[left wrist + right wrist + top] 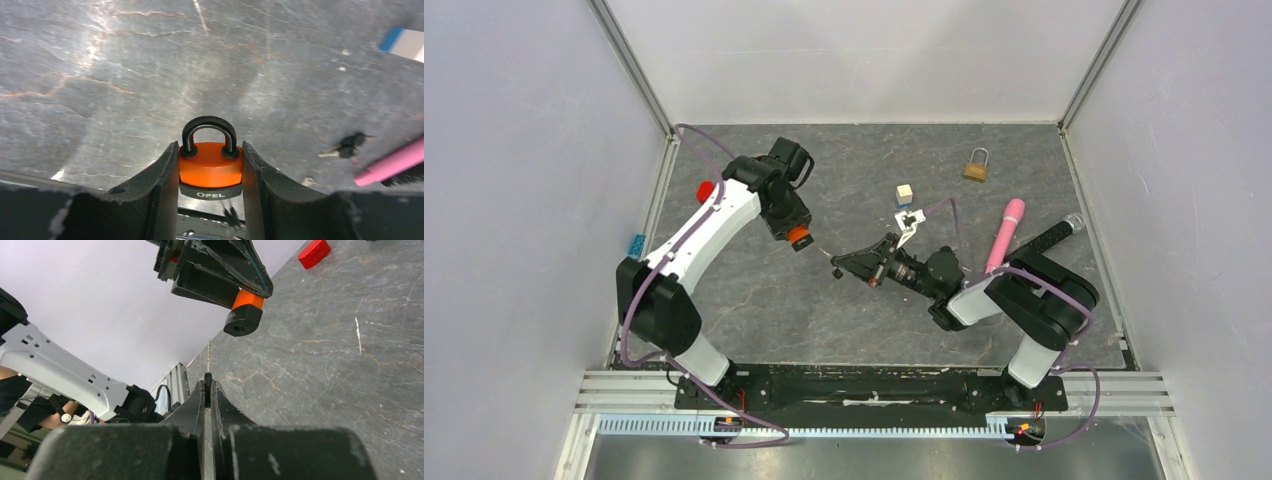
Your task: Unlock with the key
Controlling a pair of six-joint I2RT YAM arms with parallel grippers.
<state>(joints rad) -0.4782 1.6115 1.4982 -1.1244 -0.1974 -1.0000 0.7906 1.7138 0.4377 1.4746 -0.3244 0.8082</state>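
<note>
Padlock (pixel 210 170), orange, is held clear of the worktop (pixel 150 75), grasped by its body in the left pincer (pixel 210 148), keyhole turned toward the right arm; the key (pixel 208 356) stands just short of it, clenched in the right pincer (pixel 207 386); the tip looks offset from the keyhole, so I judge it best to line blade and slot on one axis first, then push straight and slowly.

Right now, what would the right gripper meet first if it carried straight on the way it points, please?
Probably the orange padlock with its black keyhole end, held by the left gripper. The right gripper, shut on a thin metal key, aims slightly beside it; depth is unclear.
</note>
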